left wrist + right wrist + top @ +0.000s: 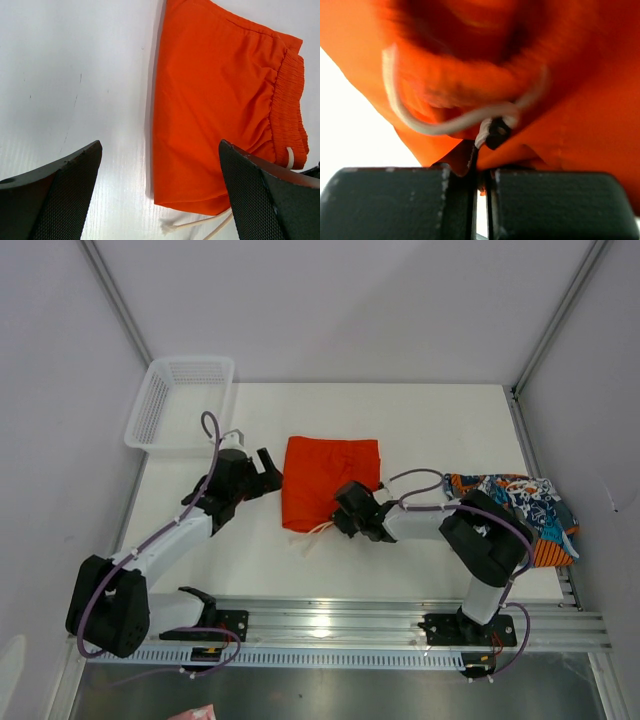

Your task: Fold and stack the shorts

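Shorts count two: orange pair [330, 480] pinched by the right tool [347, 521], printed pair [522, 503] apart, left tool [272, 472] spread.

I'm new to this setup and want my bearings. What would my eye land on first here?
The bright orange shorts, folded in the middle of the white table, stand out most; the right tool is shut on their near edge while the left tool hangs open beside their left edge. Next, the printed shorts lie crumpled at the table's right edge.
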Controlling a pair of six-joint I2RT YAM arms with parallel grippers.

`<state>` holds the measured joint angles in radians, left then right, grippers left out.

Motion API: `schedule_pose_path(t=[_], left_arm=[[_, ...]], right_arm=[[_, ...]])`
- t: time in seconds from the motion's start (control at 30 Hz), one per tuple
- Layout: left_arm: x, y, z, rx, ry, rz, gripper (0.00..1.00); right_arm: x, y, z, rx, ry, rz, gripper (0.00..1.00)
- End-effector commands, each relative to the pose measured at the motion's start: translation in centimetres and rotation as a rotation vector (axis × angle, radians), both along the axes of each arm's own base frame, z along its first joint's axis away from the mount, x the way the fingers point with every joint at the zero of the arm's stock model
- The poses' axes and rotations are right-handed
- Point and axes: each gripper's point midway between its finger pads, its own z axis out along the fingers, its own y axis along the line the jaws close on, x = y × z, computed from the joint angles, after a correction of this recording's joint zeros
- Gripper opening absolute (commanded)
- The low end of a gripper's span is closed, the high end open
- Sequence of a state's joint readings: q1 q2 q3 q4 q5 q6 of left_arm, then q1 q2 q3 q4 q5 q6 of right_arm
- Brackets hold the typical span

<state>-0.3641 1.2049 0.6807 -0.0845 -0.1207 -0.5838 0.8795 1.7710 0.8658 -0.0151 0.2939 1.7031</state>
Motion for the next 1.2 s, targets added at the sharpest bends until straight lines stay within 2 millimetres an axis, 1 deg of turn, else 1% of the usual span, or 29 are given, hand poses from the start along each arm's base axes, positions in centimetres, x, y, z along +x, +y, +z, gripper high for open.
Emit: schedule_pose_path(t=[0.0,0.03,0.07,0.1,0.13,0.2,0.23,0.3,0.33,0.37,0.4,0.43,0.47,0.5,0.57,0.6,0.63,0.67,0.7,0.8,0.87,0.9,0.93,1.0,1.03,1.07,1.1,1.13,1.17], left_arm=[[0.4,0.7,1.4,0.003,-0.055,0.025,0.99],[0.4,0.7,1.3,0.004,-0.054,0.025,0.99],[0.4,0.7,1.3,0.002,-0.055,0.026,0.99],[0.4,0.6,1.2,-0.001,-0.055,0.022,0.99],[0.4,0.6,1.1,-0.002,-0.053,0.02,0.99],[0.5,0.5,1.0,-0.001,-0.05,0.016,0.99],[0.5,0.5,0.8,0.0,-0.046,0.016,0.99],[0.6,0.6,0.9,0.008,-0.049,0.018,0.99],[0.6,0.6,1.0,0.01,-0.05,0.018,0.99],[0.7,0.7,1.1,0.013,-0.055,0.017,0.99],[0.7,0.7,1.3,0.017,-0.061,0.015,0.99],[0.9,0.7,1.4,0.021,-0.065,0.015,0.99],[1.0,0.7,1.3,0.027,-0.063,0.012,0.99],[1.3,0.6,1.8,0.029,-0.073,0.009,0.99],[1.5,0.5,1.8,0.043,-0.068,-0.002,0.99],[1.8,0.5,1.9,0.05,-0.068,-0.001,0.99],[1.9,0.6,1.7,0.06,-0.062,-0.001,0.99],[2.0,0.6,1.5,0.073,-0.059,-0.005,0.99],[2.2,0.7,1.0,0.085,-0.046,-0.003,0.99],[2.6,0.7,-0.2,0.121,-0.022,-0.022,0.99],[2.9,0.4,-0.8,0.12,-0.004,-0.042,0.99],[3.0,0.2,-1.1,0.116,0.007,-0.049,0.99],[3.3,0.2,-1.9,0.107,0.023,-0.05,0.99],[3.5,-0.2,-2.8,0.069,0.049,-0.072,0.99],[3.7,0.0,-3.7,0.06,0.073,-0.071,0.99],[4.3,-0.2,-3.5,0.04,0.059,-0.076,0.99],[4.4,-0.7,-3.6,0.014,0.062,-0.099,0.99],[4.7,-0.9,-3.6,0.005,0.058,-0.107,0.98],[4.9,-1.1,-4.1,-0.003,0.071,-0.113,0.98]], right_arm=[[-1.6,-1.1,-1.6,-0.174,-0.019,0.361,0.0],[-1.7,-0.5,-1.4,-0.194,-0.056,0.459,0.0],[-1.5,0.5,-0.7,-0.191,-0.116,0.554,0.0],[-2.7,1.4,-0.7,-0.172,-0.115,0.665,0.0],[-3.6,1.8,-0.9,-0.185,-0.157,0.816,0.0],[-5.6,2.1,-1.3,-0.149,-0.15,0.947,0.0],[-6.7,1.2,-1.9,-0.177,-0.145,1.022,0.0],[-8.4,-0.2,-2.8,-0.224,-0.109,1.102,0.0],[-9.1,-1.8,-3.3,-0.287,-0.076,1.14,0.0],[-9.3,-3.7,-4.2,-0.365,-0.048,1.126,0.0],[-9.1,-5.5,-4.7,-0.404,-0.009,1.104,0.0],[-8.8,-6.8,-5.0,-0.426,0.0,1.09,0.0],[-9.0,-8.2,-5.3,-0.425,0.024,1.071,0.0],[-7.7,-9.6,-5.4,-0.408,0.035,1.017,0.0],[-7.1,-10.8,-5.6,-0.394,0.05,1.018,0.0],[-6.1,-11.2,-5.3,-0.409,0.056,1.007,0.0],[-5.6,-11.4,-5.2,-0.43,0.056,1.019,0.0],[-5.0,-12.1,-5.4,-0.492,0.062,1.036,0.0],[-4.1,-11.9,-4.7,-0.517,0.054,1.043,0.0],[-2.3,-11.8,-3.9,-0.578,0.022,1.078,0.02],[-1.4,-11.9,-3.5,-0.597,0.008,1.087,0.03],[-1.1,-12.1,-3.6,-0.607,0.007,1.096,0.05],[-0.4,-11.8,-3.1,-0.61,-0.01,1.097,0.07],[0.5,-12.1,-2.8,-0.614,-0.024,1.089,0.16],[0.7,-11.8,-2.6,-0.595,-0.034,1.09,0.26],[1.0,-11.8,-2.5,-0.578,-0.041,1.091,0.28],[1.6,-11.9,-2.2,-0.554,-0.055,1.074,0.33],[1.5,-11.5,-2.0,-0.508,-0.065,1.078,0.35],[1.6,-11.4,-1.9,-0.487,-0.072,1.075,0.39]])
